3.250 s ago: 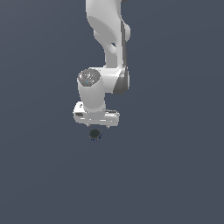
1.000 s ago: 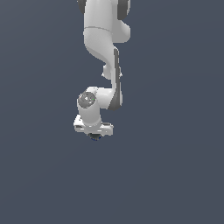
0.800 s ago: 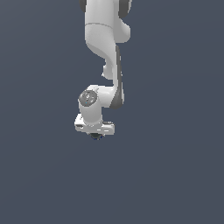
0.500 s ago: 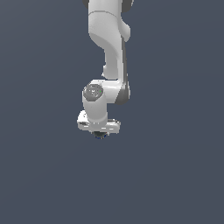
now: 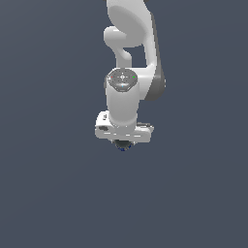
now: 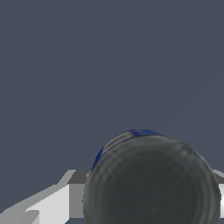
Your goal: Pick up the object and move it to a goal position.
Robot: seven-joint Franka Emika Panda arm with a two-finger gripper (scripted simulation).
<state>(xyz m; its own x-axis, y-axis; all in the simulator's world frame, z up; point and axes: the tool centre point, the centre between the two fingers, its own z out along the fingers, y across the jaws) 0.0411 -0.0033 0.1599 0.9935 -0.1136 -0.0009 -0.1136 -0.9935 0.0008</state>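
In the exterior view the white arm hangs down at the centre and my gripper point(image 5: 123, 144) points downward. A small can with a dark grey round end and a blue side peeks out just under the white hand, held between the jaws. In the wrist view the can point(image 6: 151, 179) fills the near part of the picture, dark grey with a blue edge, and one white and grey finger point(image 6: 65, 194) shows beside it, touching it. The other finger is mostly hidden behind the can.
Only a plain dark grey-blue background surrounds the arm in both views. No goal marker, table edge or other object shows.
The arm has swung towards the exterior view's right and lifted a little, carrying the can along. The wrist has turned so the hand now faces the camera more squarely.
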